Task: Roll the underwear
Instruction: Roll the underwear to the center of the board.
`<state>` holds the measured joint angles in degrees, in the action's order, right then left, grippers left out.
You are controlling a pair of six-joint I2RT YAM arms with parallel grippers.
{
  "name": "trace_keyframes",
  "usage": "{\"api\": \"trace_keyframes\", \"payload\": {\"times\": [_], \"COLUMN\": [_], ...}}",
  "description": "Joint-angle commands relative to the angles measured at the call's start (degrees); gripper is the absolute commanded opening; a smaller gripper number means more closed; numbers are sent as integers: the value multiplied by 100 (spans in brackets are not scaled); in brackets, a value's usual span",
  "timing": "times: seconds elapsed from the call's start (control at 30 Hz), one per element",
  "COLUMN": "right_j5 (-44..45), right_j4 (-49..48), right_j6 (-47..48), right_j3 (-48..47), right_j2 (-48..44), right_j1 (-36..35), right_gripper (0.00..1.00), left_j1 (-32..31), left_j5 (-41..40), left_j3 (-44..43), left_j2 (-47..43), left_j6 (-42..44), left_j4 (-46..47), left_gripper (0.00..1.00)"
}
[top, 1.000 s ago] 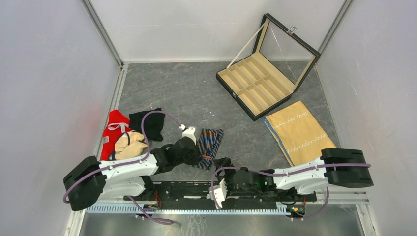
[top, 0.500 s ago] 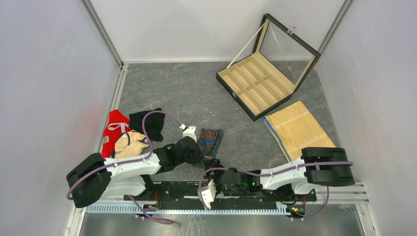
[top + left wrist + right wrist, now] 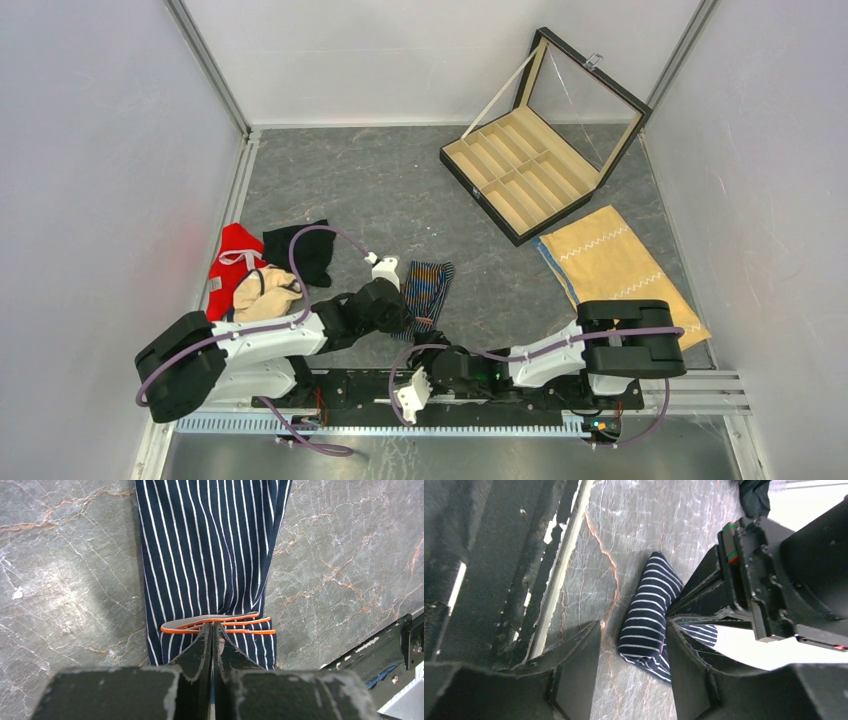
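– Grey marble tabletop (image 3: 75, 580): where are the striped briefs (image 3: 210, 555)?
– Stretching straight ahead of the left gripper (image 3: 213, 630), pinched shut on their waistband (image 3: 235, 617). Right gripper (image 3: 631, 630), jaws apart, hangs nearby, empty.

no readable text, label, brand, number or sign is found in any view. a white mark is seen on the red garment (image 3: 232, 262) near the left edge of the table (image 3: 400, 190), but it is too small to be read as lettering.
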<state>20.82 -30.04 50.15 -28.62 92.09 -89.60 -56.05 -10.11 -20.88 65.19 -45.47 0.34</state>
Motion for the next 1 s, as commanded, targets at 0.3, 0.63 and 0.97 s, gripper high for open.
{"api": "trace_keyframes", "payload": {"times": [0.3,0.63,0.97], "right_j5": [628,441,-568], "right_j4": [-279,-356,-350], "right_j6": [-236,-480,-1765], "right_j3": [-135,-34,410], "right_j2": [353,374,-319], "right_j1": [149,239,613], "right_gripper": [41,15,0], "left_j1": [-29,-29,-27], "left_j5": [416,563,-970], "left_j3": [284,282,120], "left_j2": [-116,-236,-2233], "left_j6": [20,47,-521], "left_j4": [-45,239,-635], "left_gripper": [2,2,33]}}
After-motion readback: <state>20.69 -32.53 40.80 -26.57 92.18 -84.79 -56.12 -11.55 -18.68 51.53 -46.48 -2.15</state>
